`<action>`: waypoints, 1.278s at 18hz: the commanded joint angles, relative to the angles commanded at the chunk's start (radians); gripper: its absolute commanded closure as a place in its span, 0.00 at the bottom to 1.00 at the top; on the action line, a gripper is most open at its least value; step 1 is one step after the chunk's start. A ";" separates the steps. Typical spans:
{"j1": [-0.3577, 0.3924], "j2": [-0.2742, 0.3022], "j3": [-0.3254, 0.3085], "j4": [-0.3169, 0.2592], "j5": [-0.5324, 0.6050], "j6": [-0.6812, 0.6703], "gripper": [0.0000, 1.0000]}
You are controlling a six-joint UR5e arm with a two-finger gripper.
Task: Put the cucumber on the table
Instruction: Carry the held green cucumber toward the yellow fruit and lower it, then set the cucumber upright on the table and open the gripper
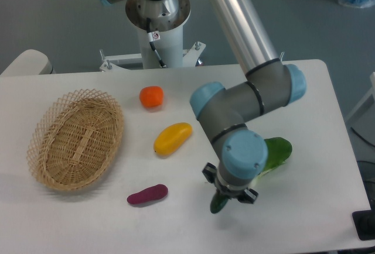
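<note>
Cucumber [219, 202]: dark green end showing beneath the gripper [225, 198], lower right over the table [304, 219]; we judge it stiff, light, smooth-skinned, best held mid-length; jaws closed on it.

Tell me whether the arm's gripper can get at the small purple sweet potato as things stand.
Probably not yet: the gripper seems occupied, with the slim dark green cucumber poking out beneath it. Otherwise the purple sweet potato lies alone on the white table, close by, with nothing between.
</note>
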 joint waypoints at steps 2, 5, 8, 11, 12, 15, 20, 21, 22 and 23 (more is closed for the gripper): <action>-0.028 0.009 -0.064 0.081 0.003 -0.022 0.93; -0.037 0.029 -0.124 0.128 0.005 -0.060 0.92; -0.049 0.032 -0.167 0.141 0.032 -0.091 0.91; -0.052 0.026 -0.163 0.145 0.049 -0.077 0.83; -0.051 0.028 -0.167 0.149 0.048 -0.076 0.78; -0.043 0.034 -0.168 0.148 0.048 -0.051 0.49; -0.023 0.077 -0.203 0.151 0.048 0.013 0.00; -0.011 0.086 -0.203 0.152 0.048 0.017 0.00; -0.002 0.091 -0.195 0.149 0.048 0.032 0.00; 0.000 0.091 -0.189 0.146 0.048 0.062 0.00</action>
